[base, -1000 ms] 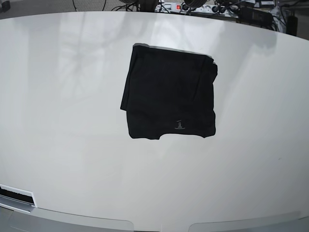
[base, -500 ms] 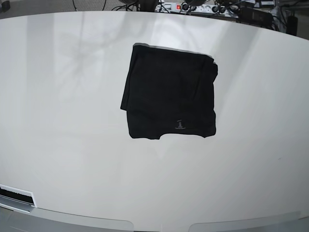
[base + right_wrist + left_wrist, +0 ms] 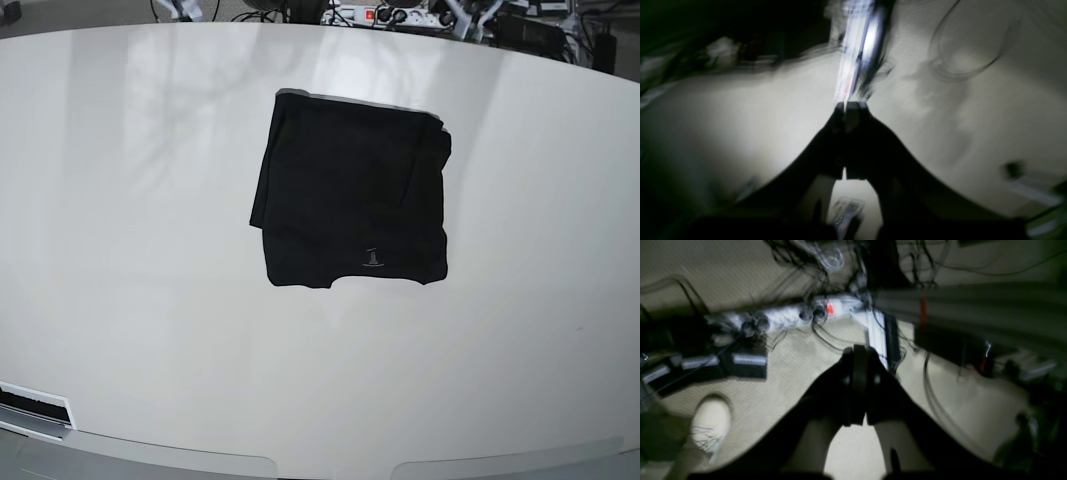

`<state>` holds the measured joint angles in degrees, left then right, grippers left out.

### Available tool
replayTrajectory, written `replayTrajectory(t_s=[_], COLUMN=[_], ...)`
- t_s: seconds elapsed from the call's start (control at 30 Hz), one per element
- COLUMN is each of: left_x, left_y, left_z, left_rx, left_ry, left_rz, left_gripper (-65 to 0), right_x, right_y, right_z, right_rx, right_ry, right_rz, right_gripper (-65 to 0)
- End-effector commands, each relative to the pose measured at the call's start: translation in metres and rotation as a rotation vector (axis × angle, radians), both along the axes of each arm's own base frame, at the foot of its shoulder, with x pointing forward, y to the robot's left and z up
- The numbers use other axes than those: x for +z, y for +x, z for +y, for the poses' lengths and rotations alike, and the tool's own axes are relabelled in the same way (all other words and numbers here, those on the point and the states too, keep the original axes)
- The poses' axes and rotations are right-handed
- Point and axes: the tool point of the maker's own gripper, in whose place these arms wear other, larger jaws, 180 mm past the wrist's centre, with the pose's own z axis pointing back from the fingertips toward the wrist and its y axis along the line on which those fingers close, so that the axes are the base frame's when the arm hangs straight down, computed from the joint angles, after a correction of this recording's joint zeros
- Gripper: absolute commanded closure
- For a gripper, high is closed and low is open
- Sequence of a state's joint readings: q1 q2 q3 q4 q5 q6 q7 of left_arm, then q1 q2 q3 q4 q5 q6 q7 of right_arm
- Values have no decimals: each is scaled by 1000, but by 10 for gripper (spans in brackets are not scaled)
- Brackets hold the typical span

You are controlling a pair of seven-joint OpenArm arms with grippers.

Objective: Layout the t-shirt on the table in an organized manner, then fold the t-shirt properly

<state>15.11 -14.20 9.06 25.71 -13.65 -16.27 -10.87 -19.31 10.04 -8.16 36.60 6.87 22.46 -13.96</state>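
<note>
In the base view the t-shirt (image 3: 350, 195) lies folded into a compact, roughly rectangular black packet on the table (image 3: 120, 250), a little right of the middle and toward the far half. Its long axis runs from the far edge toward the near edge, slightly tilted, and the small grey logo (image 3: 372, 258) sits near the packet's near edge, so that end points away from the robot's side. A thin pale strip shows along the far edge of the fabric. Both pincers appear blurred at the top of this view, and both are away from the garment. The right gripper (image 3: 846, 108), seen from its own wrist camera, has its jaws pressed together with nothing between them; past its tip lies a blurred pale floor with a bright strip (image 3: 858, 46) straight ahead. The left gripper (image 3: 858, 351) is likewise closed and empty, and ahead and to the left of its tip sits a white power strip (image 3: 786, 315) with a red light among cables, while a pale shoe (image 3: 710, 425) lies low and far to the left. Compared with the earlier base frames the garment has not shifted; only the blurred pincers have appeared beyond the table's far edge.
</note>
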Motion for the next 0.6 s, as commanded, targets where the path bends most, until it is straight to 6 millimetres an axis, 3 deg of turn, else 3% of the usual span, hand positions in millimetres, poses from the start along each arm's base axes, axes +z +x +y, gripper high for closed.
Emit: replayTrajectory(t_s=[0.0, 0.13, 0.4, 0.57], left_x=[-2, -10, -9, -8], left_y=[3, 8, -5, 1], left_z=[-6, -27, -79, -83], left_rx=[8, 32, -107, -105], left_ry=[2, 50, -32, -26], left_rz=[-11, -4, 7, -22], left_gripper=[0, 0, 0, 0], right_x=[-1, -6, -6, -3], right_y=[1, 27, 29, 35], right_z=[8, 33, 39, 49], right_rx=[20, 125, 147, 163], right_ry=[4, -31, -30, 24], right_rz=[-5, -86, -99, -102], right_gripper=[0, 0, 0, 0])
